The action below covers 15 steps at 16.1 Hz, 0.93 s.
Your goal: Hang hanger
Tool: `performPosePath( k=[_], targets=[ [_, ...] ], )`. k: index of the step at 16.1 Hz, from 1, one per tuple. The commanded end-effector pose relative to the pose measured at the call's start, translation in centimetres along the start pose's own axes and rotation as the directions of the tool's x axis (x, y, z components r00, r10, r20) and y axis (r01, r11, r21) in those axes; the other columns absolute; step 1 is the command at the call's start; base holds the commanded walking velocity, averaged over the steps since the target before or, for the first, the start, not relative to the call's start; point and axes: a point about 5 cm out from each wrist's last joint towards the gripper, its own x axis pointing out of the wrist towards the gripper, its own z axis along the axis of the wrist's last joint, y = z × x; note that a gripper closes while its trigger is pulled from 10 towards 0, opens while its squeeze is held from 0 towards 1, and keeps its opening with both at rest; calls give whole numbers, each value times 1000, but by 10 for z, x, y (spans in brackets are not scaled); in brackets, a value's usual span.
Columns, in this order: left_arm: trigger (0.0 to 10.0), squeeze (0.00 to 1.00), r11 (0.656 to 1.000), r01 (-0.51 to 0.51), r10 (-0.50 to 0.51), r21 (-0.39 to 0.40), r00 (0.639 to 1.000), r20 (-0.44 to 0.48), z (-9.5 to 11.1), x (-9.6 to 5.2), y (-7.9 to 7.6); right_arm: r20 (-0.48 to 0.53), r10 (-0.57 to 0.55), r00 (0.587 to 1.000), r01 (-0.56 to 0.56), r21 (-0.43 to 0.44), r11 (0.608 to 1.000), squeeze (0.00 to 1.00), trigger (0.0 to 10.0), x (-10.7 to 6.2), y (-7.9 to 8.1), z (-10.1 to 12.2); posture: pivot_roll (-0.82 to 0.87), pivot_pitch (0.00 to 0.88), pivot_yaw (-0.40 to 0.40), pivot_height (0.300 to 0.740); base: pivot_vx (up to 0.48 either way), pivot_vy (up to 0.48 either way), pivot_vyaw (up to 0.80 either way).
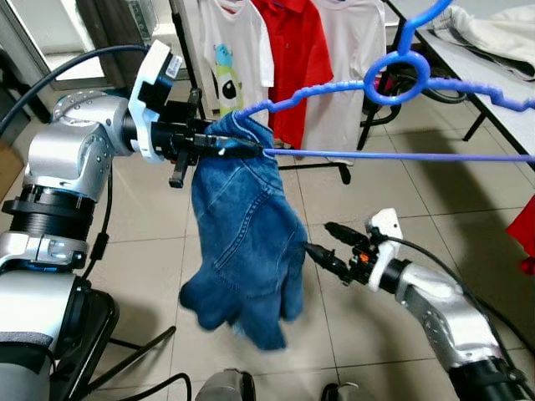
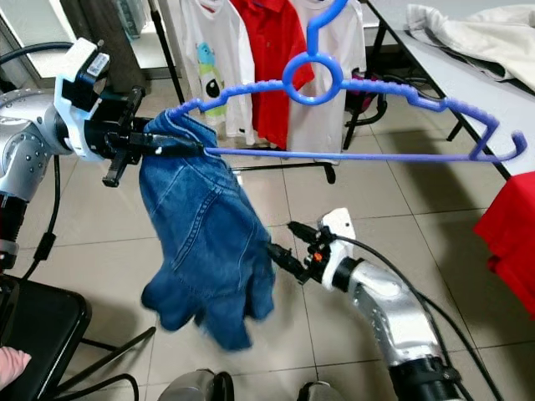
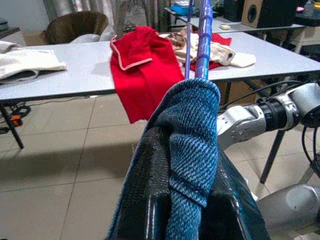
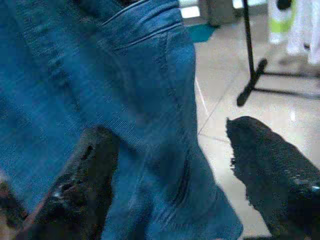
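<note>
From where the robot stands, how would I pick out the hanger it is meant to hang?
Start at the clothes rack with white and red shirts at the back. In front of it, the left gripper holds a blue plastic hanger level in the air. It alone has crumpled blue denim draped over its end.

Head stereo pair: both eyes look forward and down from above the arms onto the tiled floor (image 1: 401,192); the blue hanger (image 2: 334,92) and denim garment (image 1: 242,251) appear in each, slightly offset sideways. Left wrist view: very close, sighting along its fingers (image 3: 150,200) and the hanger's bar toward a grey table (image 3: 65,70). Right wrist view: close, facing the denim, with the clothes-rack foot (image 4: 252,80) behind, shared with the head views.
</note>
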Motion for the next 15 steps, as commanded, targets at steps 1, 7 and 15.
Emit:
performPosePath(
  k=[1, 7, 15],
  targets=[
    [0, 0, 999, 35, -35, 26, 999, 3, 4, 3, -4, 4, -44, 999, 43, 59, 997, 1000, 10000, 2, -4, 2, 56, 95, 76, 740, 0, 0, 0],
    [0, 0, 991, 136, -136, -17, 991, 14, -3, 22, -12, -49, -408, 912, 407, 247, 880, 1000, 10000, -17, -40, -22, 46, 95, 92, 740, 0, 0, 0],
    [0, 0, 992, 105, -107, -66, 994, -34, -13, 13, -21, 139, -478, 867, 404, 364, 839, 1000, 10000, -13, -44, 5, 61, 85, 86, 740, 0, 0, 0]
  ],
)
